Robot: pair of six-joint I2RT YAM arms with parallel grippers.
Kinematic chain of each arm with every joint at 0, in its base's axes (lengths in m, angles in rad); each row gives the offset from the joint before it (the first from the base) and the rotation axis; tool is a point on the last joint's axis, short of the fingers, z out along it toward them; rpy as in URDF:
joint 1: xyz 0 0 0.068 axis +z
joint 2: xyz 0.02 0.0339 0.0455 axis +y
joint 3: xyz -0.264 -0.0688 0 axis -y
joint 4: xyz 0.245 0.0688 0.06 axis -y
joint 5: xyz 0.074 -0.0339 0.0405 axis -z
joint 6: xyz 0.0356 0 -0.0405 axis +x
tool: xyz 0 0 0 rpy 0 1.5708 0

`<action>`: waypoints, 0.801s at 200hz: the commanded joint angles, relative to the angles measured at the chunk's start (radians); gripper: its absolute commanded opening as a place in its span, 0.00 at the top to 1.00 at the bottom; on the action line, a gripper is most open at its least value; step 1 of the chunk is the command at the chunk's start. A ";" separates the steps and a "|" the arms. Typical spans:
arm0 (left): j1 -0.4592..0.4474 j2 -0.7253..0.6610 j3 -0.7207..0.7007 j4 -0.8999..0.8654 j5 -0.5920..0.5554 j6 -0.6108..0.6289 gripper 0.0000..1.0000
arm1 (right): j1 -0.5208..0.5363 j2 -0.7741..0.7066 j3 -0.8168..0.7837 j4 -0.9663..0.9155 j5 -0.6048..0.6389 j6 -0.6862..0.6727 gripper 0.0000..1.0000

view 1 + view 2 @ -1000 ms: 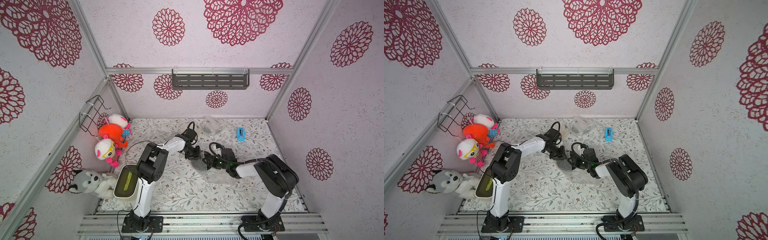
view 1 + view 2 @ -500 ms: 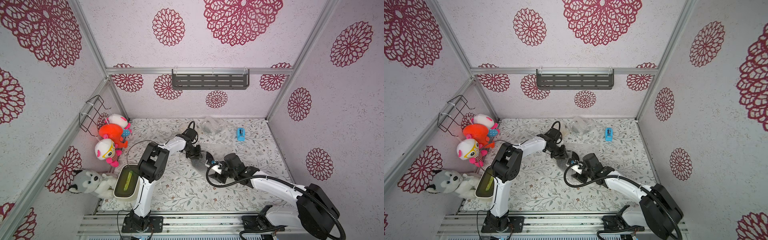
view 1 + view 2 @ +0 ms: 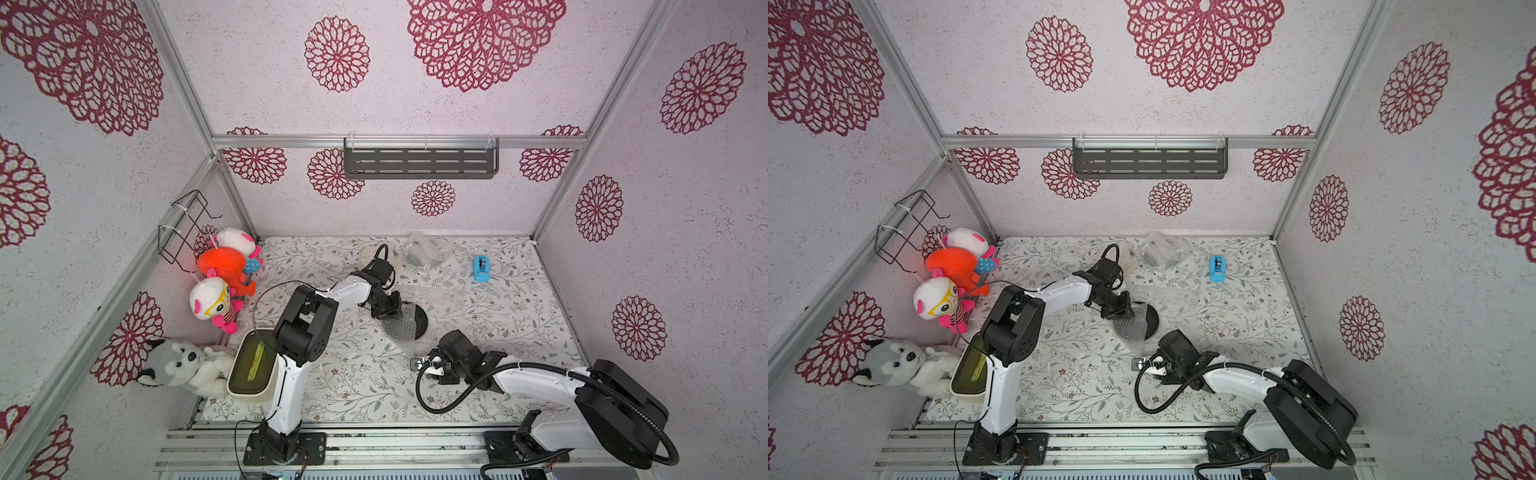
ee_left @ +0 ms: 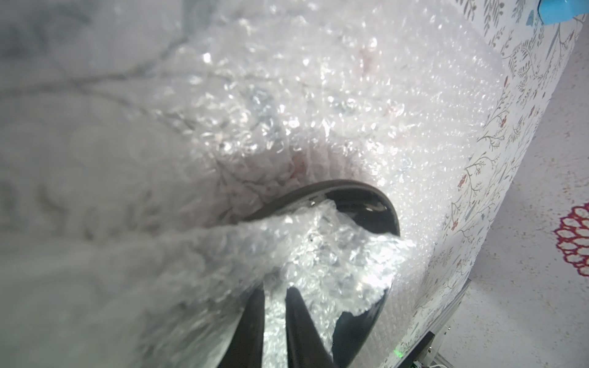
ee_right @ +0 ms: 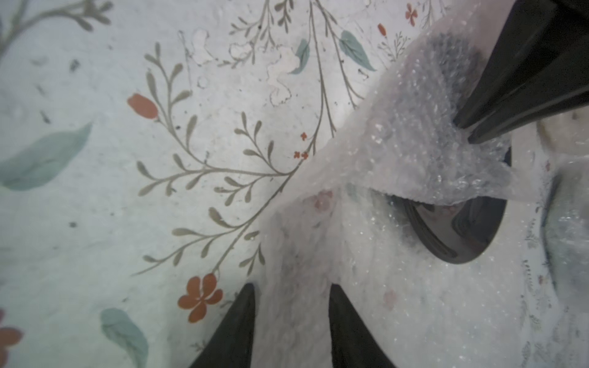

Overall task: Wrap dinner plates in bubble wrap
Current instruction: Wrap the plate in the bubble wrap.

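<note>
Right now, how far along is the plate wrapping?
Done: a wrapped bundle sits at the back, contents unclear. In hand: the left gripper pinches a bubble wrap flap over the black plate; the right gripper is open at the sheet's edge. To do: part of the plate shows bare.

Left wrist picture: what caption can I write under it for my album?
Left end effector pinches a fold of bubble wrap over the black plate.

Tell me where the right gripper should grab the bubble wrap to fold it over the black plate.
Probably the bubble wrap at its loose edge nearest the right gripper, coming in low along the table since it lies flat; the left gripper holds the opposite flap over the black plate.
</note>
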 commanded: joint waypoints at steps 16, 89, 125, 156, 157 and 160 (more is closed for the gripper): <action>-0.012 0.029 -0.044 -0.006 -0.028 0.030 0.89 | 0.002 0.042 0.032 0.115 0.049 -0.108 0.90; -0.013 0.021 -0.113 0.021 -0.034 0.118 1.00 | -0.112 0.129 0.224 0.109 -0.124 -0.181 1.00; -0.014 0.013 -0.148 0.062 -0.009 0.152 1.00 | -0.200 0.259 0.338 0.112 -0.212 -0.258 1.00; -0.017 -0.017 -0.191 0.134 0.056 0.194 0.94 | -0.266 0.388 0.437 0.042 -0.287 -0.312 1.00; -0.018 -0.018 -0.193 0.138 0.058 0.195 0.94 | -0.267 0.392 0.440 0.038 -0.289 -0.313 1.00; -0.018 -0.021 -0.200 0.148 0.065 0.199 0.92 | -0.272 0.401 0.446 0.031 -0.293 -0.317 1.00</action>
